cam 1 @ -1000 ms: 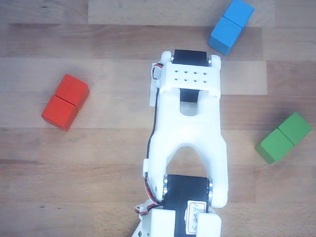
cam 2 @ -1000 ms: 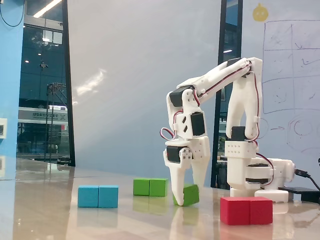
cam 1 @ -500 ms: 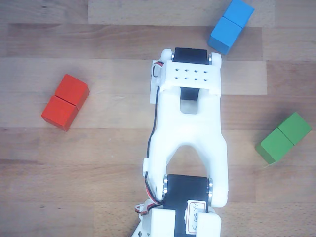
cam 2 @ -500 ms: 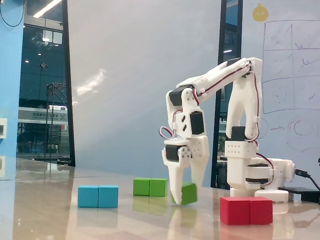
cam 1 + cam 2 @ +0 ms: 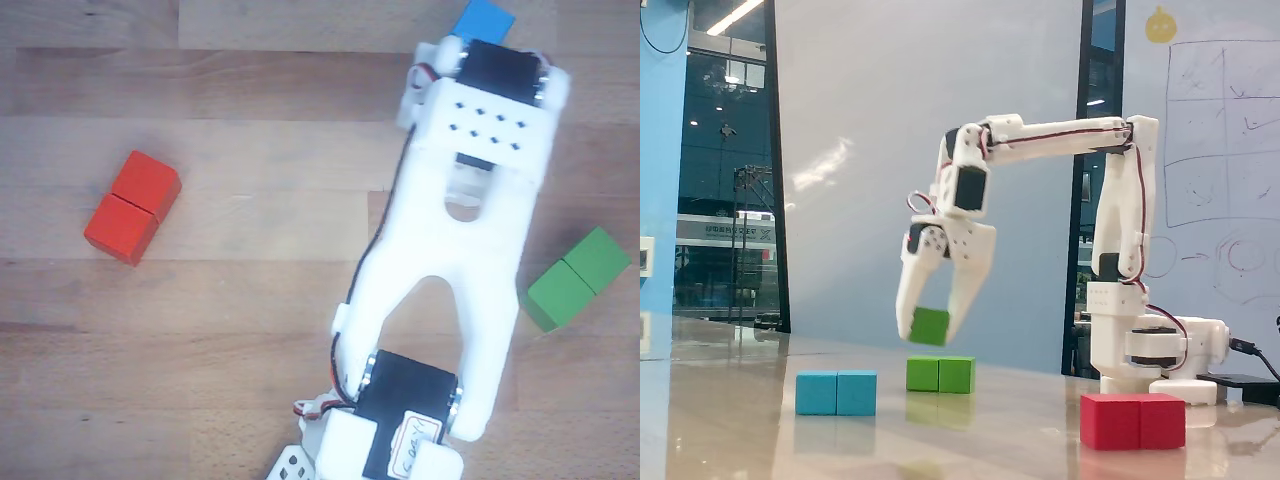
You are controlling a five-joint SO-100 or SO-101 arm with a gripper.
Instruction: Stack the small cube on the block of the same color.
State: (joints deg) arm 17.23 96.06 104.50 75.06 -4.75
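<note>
I have the small cube (image 5: 930, 326) pinched between the two fingers of my end effector (image 5: 931, 330), lifted clear of the surface (image 5: 740, 420) and hanging in the air, a little tilted, in the fixed view. The green block (image 5: 940, 374) lies flat below it and slightly to the right in that view; whether the cube is truly above it in depth I cannot tell, and in the other view my own arm hides the cube, with the green block (image 5: 578, 278) off to the right. I judge this the carrying step: the next move calls for centring the cube over the block, levelling it, lowering until it touches, then letting go. The blue block (image 5: 836, 392) sits to the left, the red block (image 5: 1133, 421) to the right, both apart. No containers are in view.
</note>
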